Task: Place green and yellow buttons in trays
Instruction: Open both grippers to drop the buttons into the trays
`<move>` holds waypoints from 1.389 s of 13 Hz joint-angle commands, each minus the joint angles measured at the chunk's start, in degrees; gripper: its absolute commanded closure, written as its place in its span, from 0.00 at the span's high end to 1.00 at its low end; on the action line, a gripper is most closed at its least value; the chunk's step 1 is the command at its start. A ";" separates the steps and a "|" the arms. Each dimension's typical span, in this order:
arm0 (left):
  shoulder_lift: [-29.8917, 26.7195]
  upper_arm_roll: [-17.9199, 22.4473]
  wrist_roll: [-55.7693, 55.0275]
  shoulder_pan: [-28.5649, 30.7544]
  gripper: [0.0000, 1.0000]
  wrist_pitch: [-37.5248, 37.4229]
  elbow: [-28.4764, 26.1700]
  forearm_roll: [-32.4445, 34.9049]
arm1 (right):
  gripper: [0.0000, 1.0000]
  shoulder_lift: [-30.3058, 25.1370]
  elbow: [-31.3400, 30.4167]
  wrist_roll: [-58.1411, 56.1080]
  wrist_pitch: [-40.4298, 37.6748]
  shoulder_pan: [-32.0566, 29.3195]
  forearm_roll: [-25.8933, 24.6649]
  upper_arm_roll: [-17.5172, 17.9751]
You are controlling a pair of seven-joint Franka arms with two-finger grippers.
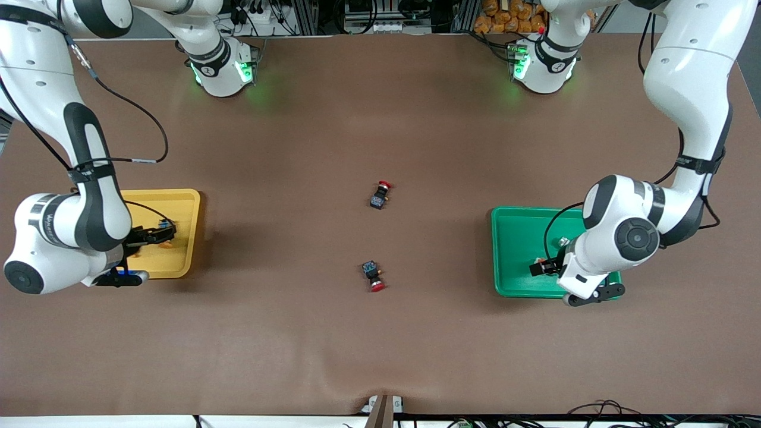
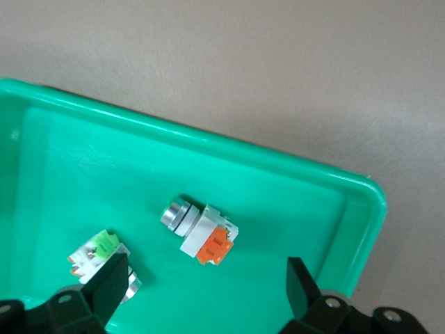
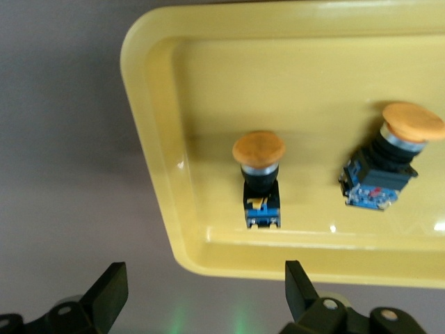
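Observation:
The yellow tray (image 1: pixel 184 205) lies at the right arm's end of the table. It holds two black-bodied buttons with orange-yellow caps (image 3: pixel 259 174) (image 3: pixel 389 160). My right gripper (image 1: pixel 151 235) hovers over this tray, open and empty (image 3: pixel 204 296). The green tray (image 1: pixel 511 238) lies at the left arm's end. It holds two white-bodied buttons with silver tips, one orange-marked (image 2: pixel 201 233) and one green-marked (image 2: pixel 97 254). My left gripper (image 1: pixel 542 267) hovers over the green tray, open and empty (image 2: pixel 206 292).
Two black-bodied switches with red caps lie on the brown table between the trays, one (image 1: pixel 380 194) farther from the front camera and one (image 1: pixel 373 276) nearer. Both arm bases stand along the table's back edge.

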 commanded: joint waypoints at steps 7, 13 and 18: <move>-8.39 -0.89 9.69 1.92 1.00 -15.93 6.72 0.43 | 1.00 -15.08 -5.72 11.90 -5.96 0.12 3.99 0.21; -15.14 -1.06 11.47 4.20 1.00 -20.87 8.67 -6.95 | 1.00 -28.80 -7.49 21.66 -12.90 2.67 3.99 0.30; -23.05 -1.15 11.47 4.65 1.00 -25.09 8.76 -7.21 | 1.00 -37.94 -11.79 21.58 -11.41 3.72 5.13 0.39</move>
